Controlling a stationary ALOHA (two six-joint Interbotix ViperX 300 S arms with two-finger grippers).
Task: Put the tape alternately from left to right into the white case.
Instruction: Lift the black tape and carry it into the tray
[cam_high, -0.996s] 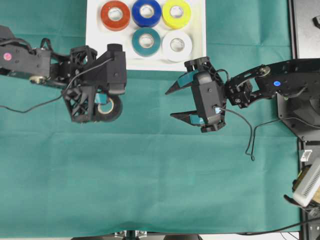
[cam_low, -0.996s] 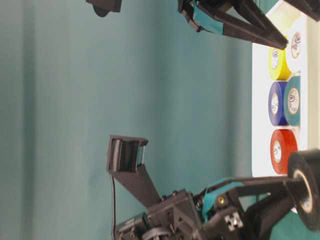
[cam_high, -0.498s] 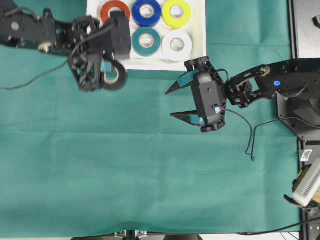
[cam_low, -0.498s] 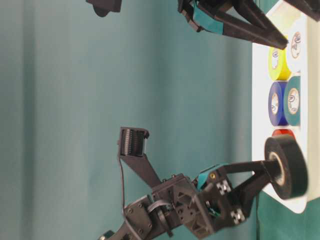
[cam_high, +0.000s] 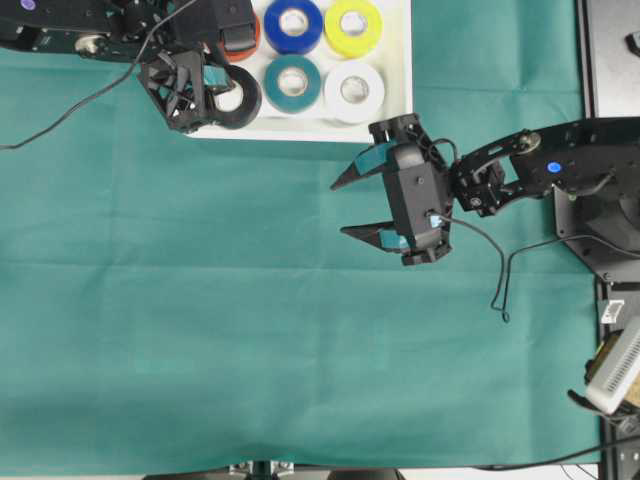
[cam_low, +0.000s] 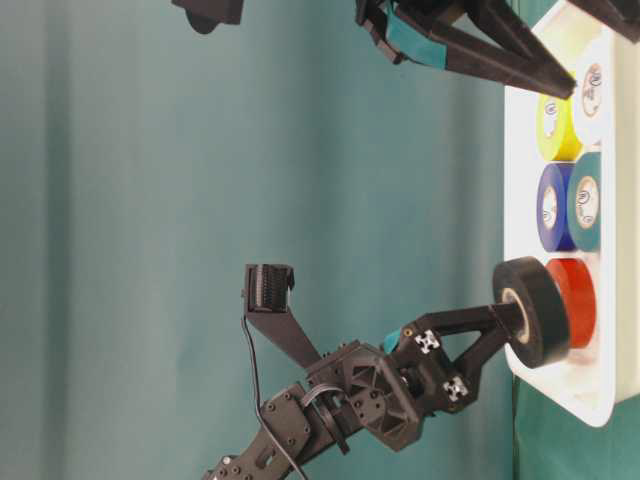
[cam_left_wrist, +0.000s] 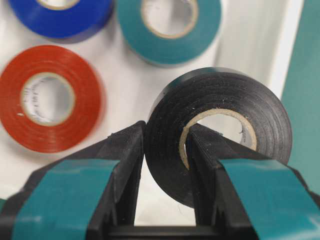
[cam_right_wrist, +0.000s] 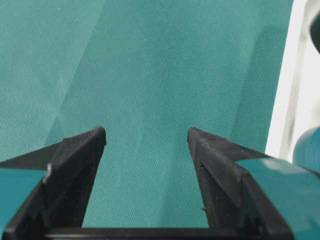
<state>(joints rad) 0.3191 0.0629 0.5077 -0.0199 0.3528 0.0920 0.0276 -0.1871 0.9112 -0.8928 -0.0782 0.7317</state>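
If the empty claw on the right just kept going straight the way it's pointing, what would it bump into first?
Probably nothing soon. The right gripper points left across bare green cloth; its own camera shows only cloth between its open fingers. The white case lies off to one side, though depth is hard to judge.

Both arms are matte black, built of blocky segments; the left gripper (cam_high: 215, 88) has an open lattice frame; the right gripper (cam_high: 352, 206) has tapered, pointed fingers; teal tape wraps the fingers (cam_left_wrist: 65, 200) of both; thin black cables trail from each wrist; a blue dot marks the right arm.
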